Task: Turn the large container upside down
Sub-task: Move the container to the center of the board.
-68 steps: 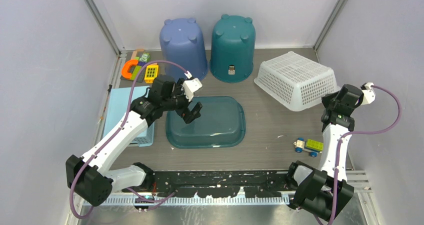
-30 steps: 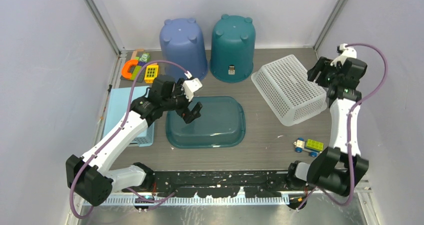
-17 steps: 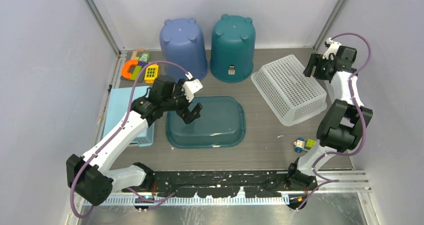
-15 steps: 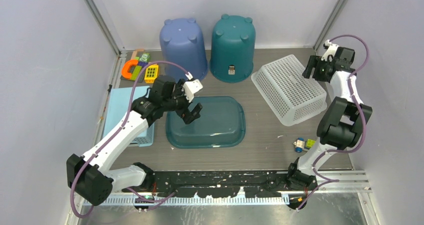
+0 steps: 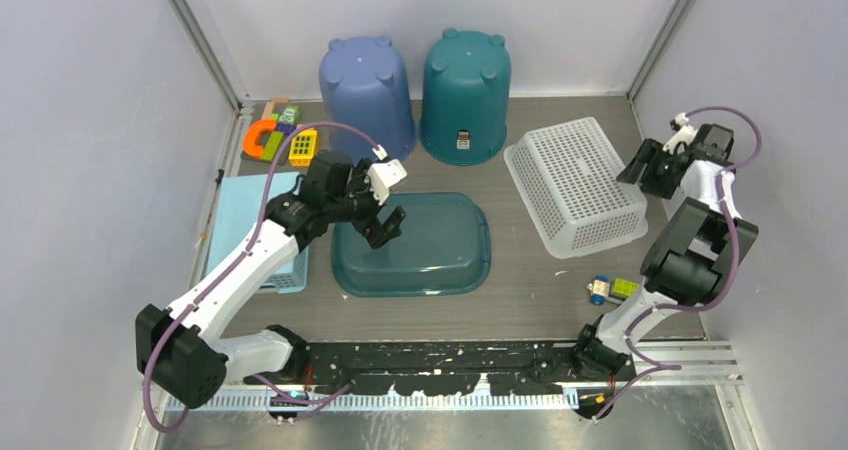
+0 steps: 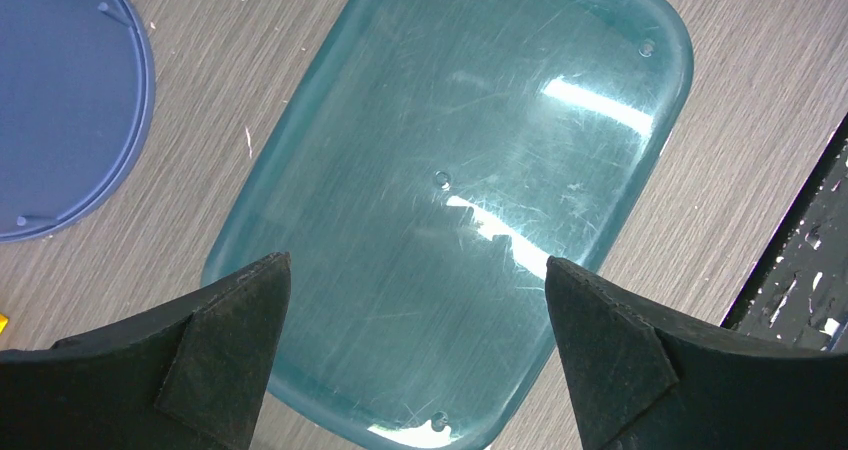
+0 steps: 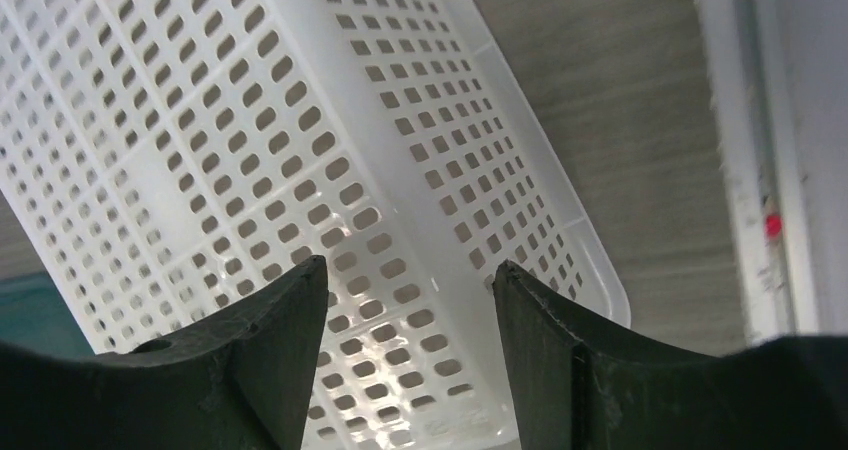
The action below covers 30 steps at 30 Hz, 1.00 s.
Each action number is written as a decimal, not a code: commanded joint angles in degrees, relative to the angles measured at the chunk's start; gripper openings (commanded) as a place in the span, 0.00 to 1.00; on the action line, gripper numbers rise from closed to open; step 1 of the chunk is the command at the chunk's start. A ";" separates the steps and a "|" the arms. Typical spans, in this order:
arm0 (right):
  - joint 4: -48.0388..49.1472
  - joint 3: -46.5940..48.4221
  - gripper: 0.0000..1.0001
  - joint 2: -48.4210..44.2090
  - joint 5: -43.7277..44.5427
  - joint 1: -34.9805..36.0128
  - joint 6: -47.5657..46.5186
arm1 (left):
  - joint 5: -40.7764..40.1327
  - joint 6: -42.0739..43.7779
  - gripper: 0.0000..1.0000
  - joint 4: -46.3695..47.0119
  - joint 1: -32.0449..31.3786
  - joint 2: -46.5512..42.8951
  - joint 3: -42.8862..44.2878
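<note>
Nearest the bases, a toy car (image 5: 599,290) and a green brick (image 5: 627,287) lie by the right arm. Farther in, the left gripper (image 5: 385,223) hangs over the left end of the bottom-up teal tub (image 5: 430,245), its fingers spread wide and empty. Beyond, the white basket (image 5: 575,185) sits bottom-up, rim down on the table (image 5: 530,290), right of the tub; the right gripper (image 5: 652,170) is just beside its right edge, fingers apart, holding nothing.
</note>
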 commanded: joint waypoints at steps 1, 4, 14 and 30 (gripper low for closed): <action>-7.44 -4.21 0.65 -5.35 -4.22 0.02 -0.03 | 0.20 0.64 1.00 2.00 0.37 0.35 0.00; -8.09 -7.43 0.63 -9.61 -3.97 0.04 -0.27 | 0.29 0.65 1.00 2.00 0.35 0.28 0.03; -8.64 -9.08 0.63 -17.97 -0.15 0.08 0.26 | 0.64 0.47 1.00 1.73 0.34 0.03 0.31; -14.23 -2.13 0.98 -27.13 -11.46 1.05 -5.14 | -0.10 2.66 1.00 -2.01 0.38 -2.87 3.18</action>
